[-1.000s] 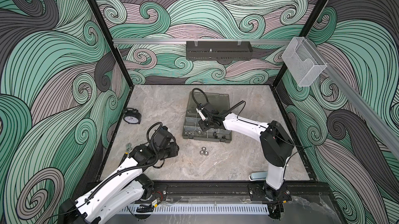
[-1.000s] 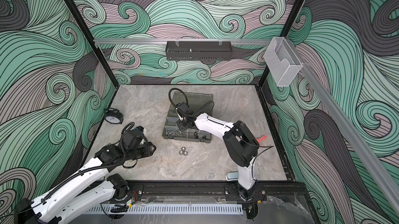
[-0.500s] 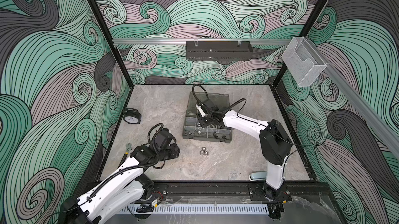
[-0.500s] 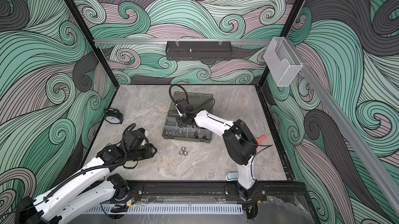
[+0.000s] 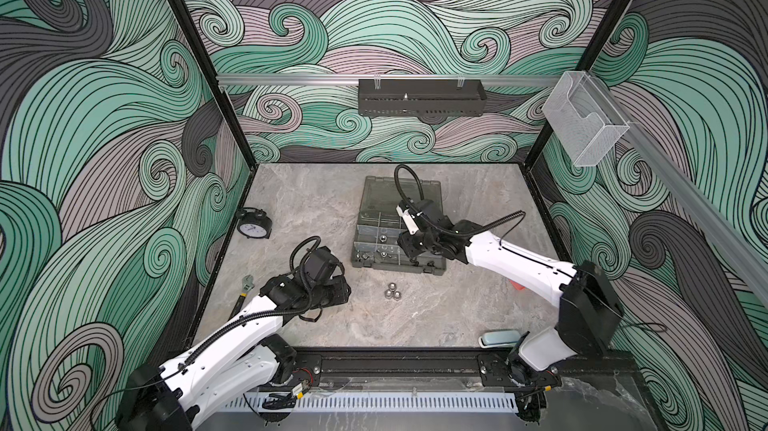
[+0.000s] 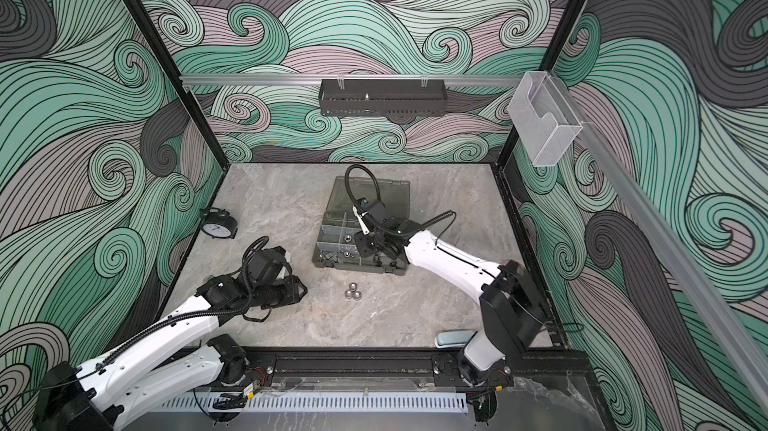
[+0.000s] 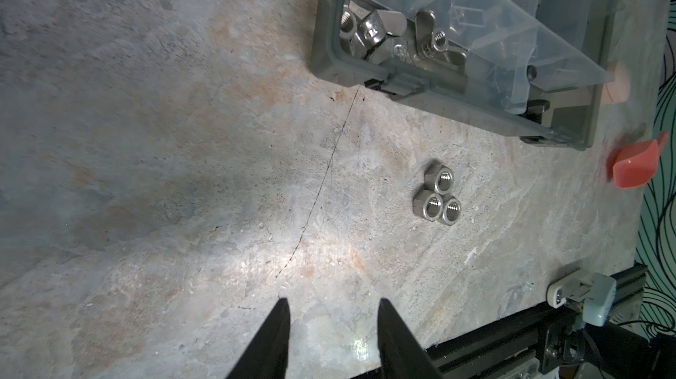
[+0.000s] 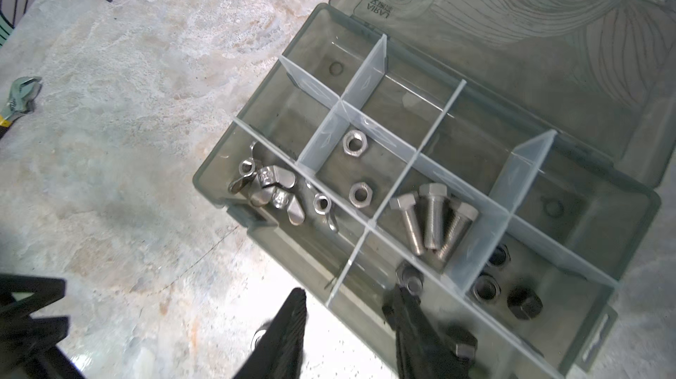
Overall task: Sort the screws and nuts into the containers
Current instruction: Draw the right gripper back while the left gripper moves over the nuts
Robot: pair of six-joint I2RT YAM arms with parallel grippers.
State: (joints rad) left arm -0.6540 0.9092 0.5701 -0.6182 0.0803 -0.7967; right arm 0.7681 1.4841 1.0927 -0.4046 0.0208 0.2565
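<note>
The left gripper point(image 7: 333, 307) is nearest the front rail. It sits low over the marble table point(image 7: 146, 139) with its fingers spread and nothing between them. A wrench point(image 5: 245, 289) lies by the left wall beside this arm.

Just beyond the gripper, three loose nuts point(image 7: 437, 196), all silver, lie on the table touching one another. They are near the front wall of the organizer case point(image 5: 399, 269) but clear of it.

The right gripper point(image 8: 349, 295) hangs over the case's front row, fingers spread astride a divider and gripping nothing.

Case contents:
- A black screw point(image 8: 409, 278) lies by one fingertip.
- The adjoining compartment holds black nuts point(image 8: 486, 287).
- The front corner compartment holds wing nuts point(image 8: 270, 190).
- Behind these, two silver nuts point(image 8: 353, 143) occupy one compartment and three silver screws point(image 8: 431, 220) the next.

The lid point(image 8: 512, 30) lies open on the far side. An alarm clock point(image 5: 254, 225) stands at the left wall.
</note>
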